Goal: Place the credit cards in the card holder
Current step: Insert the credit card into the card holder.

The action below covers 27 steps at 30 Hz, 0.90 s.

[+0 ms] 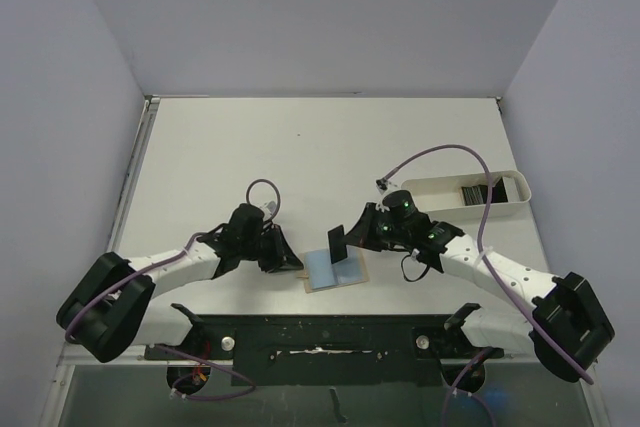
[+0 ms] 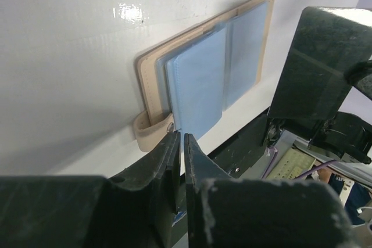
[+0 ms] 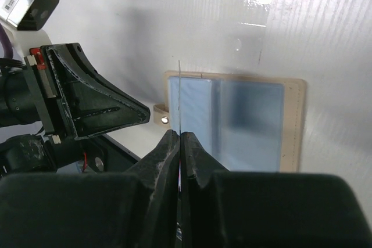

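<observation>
The tan card holder (image 1: 345, 273) lies open near the table's front edge, its light blue sleeves facing up. It also shows in the left wrist view (image 2: 200, 79) and the right wrist view (image 3: 250, 120). My left gripper (image 1: 290, 259) is at its left edge by the strap, jaws shut on the edge of a blue sleeve (image 2: 181, 136). My right gripper (image 1: 347, 239) is shut on a dark credit card (image 1: 337, 244), held upright over the holder's left half. The card shows edge-on in the right wrist view (image 3: 179, 97) and as a dark slab in the left wrist view (image 2: 317, 68).
A white oblong tray (image 1: 440, 205) stands at the right with more dark cards (image 1: 478, 192) in it. A purple cable (image 1: 440, 152) loops above the right arm. The black base rail (image 1: 330, 332) runs along the near edge just in front of the holder.
</observation>
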### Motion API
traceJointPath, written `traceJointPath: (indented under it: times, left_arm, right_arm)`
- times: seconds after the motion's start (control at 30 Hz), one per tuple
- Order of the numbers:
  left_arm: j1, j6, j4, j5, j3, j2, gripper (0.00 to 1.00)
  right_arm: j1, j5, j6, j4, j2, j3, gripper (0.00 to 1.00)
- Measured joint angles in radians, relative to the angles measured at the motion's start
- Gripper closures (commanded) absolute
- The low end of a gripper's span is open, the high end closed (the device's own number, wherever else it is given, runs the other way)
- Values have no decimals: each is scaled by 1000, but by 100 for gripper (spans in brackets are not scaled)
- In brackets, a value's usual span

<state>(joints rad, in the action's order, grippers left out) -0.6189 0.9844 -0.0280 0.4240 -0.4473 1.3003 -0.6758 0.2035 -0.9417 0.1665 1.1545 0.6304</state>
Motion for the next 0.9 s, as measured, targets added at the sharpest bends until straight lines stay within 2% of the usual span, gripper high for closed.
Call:
traceJointPath:
  times: [0.47, 0.9]
  left_arm:
    - [0, -5, 0, -31, 13, 32, 89]
    - [0, -17, 0, -50, 13, 57, 88]
  right_arm:
    - [0, 64, -4, -131, 57, -109, 100]
    - [0, 72, 47, -199, 154, -140, 100]
